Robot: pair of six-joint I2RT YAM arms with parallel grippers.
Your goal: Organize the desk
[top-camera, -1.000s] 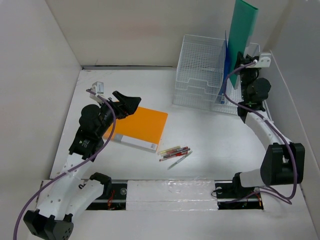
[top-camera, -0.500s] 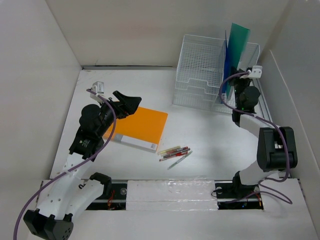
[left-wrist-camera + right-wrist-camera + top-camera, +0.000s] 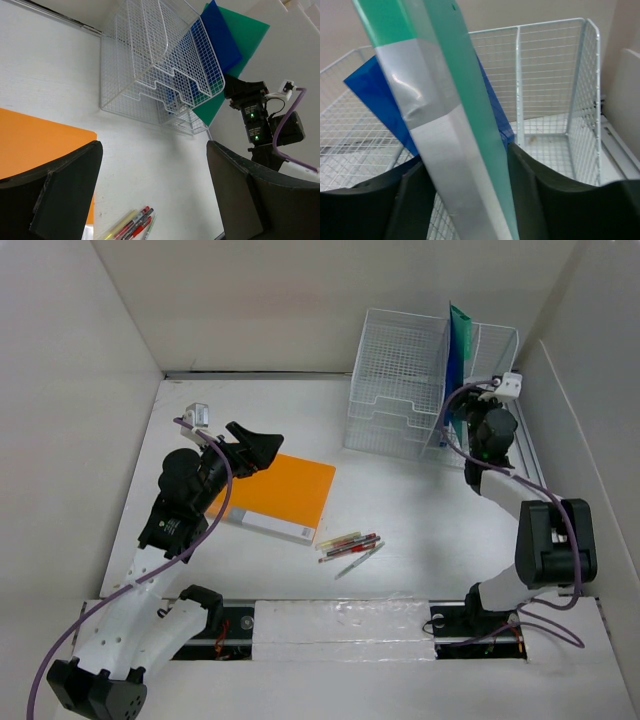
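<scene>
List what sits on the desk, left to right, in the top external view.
Orange folder → pens → white wire organizer → green folder, standing in the organizer's right section.

Boxed in by plain white panel walls (image 3: 300,300) along the far, left and right edges. Joined to the matte white desk (image 3: 420,500) at a dark seam (image 3: 260,373) along the far edge. Lit softly and evenly.
</scene>
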